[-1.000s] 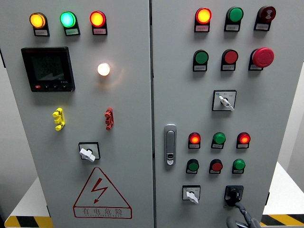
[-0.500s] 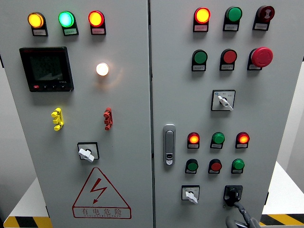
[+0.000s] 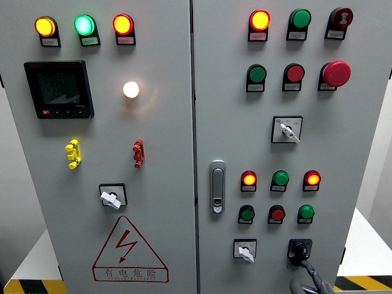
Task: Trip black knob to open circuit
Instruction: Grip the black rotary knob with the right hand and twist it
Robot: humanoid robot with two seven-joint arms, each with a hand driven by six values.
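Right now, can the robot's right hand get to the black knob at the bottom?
Probably yes. The right hand comes up from the bottom edge with a finger already at the black knob, and nothing on the cabinet door lies between them.

A pale wall [image 3: 381, 153] is showing on both sides of the grey cabinet [image 3: 165, 153], while yellow-and-black hazard tape [image 3: 33, 286] is running along the light floor [image 3: 370, 245] below it.

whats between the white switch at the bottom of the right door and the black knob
Only bare grey panel, in the head view: nothing is mounted between the white switch and the black knob, where the right hand reaches up.
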